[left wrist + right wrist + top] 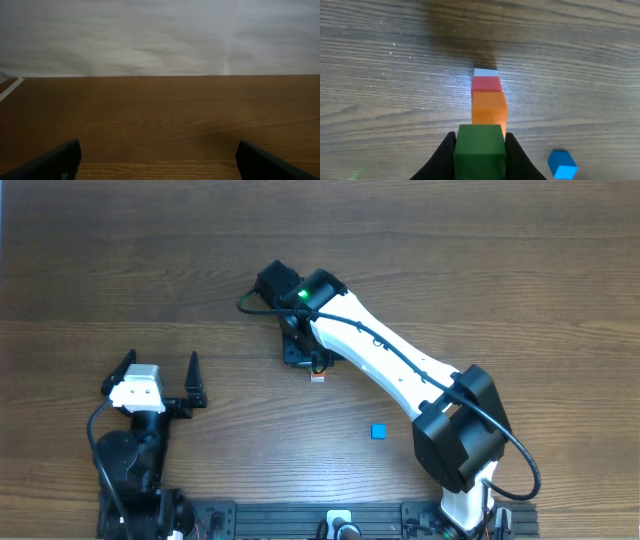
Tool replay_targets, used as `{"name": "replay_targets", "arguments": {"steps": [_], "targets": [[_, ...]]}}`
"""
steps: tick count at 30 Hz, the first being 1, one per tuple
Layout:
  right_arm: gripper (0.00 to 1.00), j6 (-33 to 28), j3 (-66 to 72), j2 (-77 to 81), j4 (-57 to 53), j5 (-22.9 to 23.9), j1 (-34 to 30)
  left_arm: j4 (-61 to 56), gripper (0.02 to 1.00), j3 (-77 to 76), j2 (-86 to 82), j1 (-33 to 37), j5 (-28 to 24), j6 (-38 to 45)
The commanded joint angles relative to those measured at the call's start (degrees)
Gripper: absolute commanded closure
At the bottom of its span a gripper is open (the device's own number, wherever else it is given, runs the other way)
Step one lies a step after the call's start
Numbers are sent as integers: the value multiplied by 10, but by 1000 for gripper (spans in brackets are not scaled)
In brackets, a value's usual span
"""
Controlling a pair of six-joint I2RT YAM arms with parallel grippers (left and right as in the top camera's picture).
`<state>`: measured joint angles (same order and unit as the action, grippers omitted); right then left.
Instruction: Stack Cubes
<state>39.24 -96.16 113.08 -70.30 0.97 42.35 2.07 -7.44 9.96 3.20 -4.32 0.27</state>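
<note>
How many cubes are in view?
5. White cube, red cube and orange cube stacked; green cube in the right end effector above them; blue cube alone on the table. The arm may hide others.

Wood table (120,260) w/ blue cube (378,431) & cube stack (489,107) on it.

I count five cubes, one of each colour: green cube (480,147), orange cube (489,107), red cube (486,85), white cube (486,73), blue cube (562,164).
</note>
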Motion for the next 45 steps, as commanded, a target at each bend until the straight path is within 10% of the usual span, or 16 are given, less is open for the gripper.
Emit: {"name": "replay_targets", "arguments": {"steps": [1,45], "targets": [[989,5,19,-9,15,0,-6,-3,20,4,-3,3,-4,10],[982,6,51,-4,46,8,-10,-3,20,4,-3,3,-4,10]]}}
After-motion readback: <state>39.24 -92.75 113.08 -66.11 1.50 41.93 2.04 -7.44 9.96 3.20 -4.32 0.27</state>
